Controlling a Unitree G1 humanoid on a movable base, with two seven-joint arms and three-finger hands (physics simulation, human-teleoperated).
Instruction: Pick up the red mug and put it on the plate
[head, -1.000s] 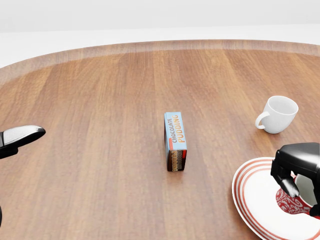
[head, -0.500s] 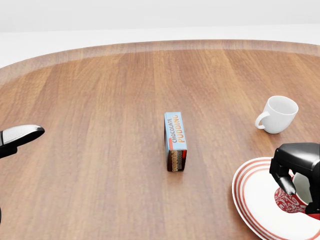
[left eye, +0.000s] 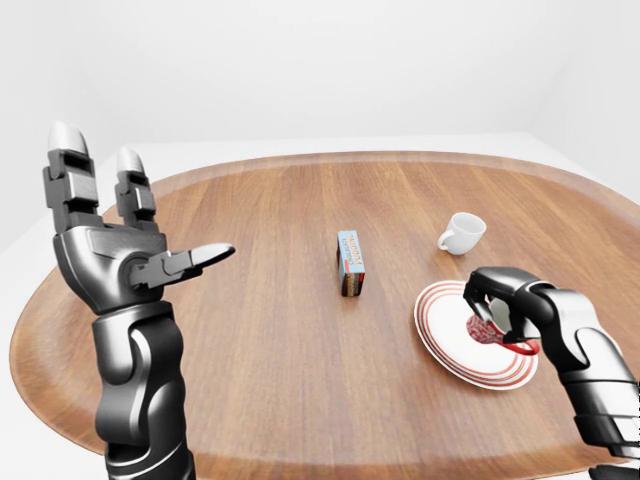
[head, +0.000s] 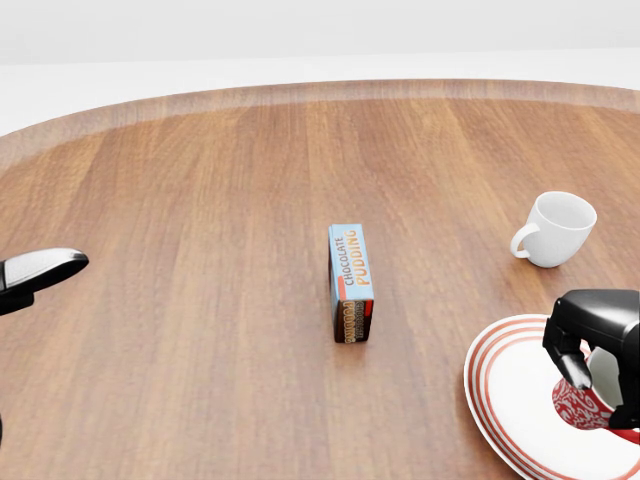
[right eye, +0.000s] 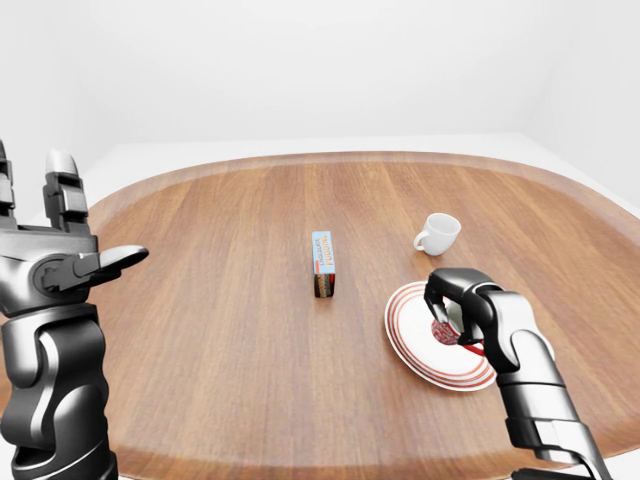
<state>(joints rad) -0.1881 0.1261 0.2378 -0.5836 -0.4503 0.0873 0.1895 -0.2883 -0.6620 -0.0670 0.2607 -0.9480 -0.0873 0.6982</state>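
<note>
Pudding box (head: 350, 284) left of plate (head: 510, 400), cup (head: 556, 229).

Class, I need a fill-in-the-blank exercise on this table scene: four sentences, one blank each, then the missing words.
1. The right robot hand is closed around the ____ mug.
2. That mug is over the striped ____.
3. The white cup sits on the table, above the plate in the ____ view.
4. The left robot hand is raised with fingers ____.

Missing words: red; plate; head; open

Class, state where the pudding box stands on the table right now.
In the head view the pudding box stands upright near the centre of the wooden table, left of the white mug and the striped plate.
</note>
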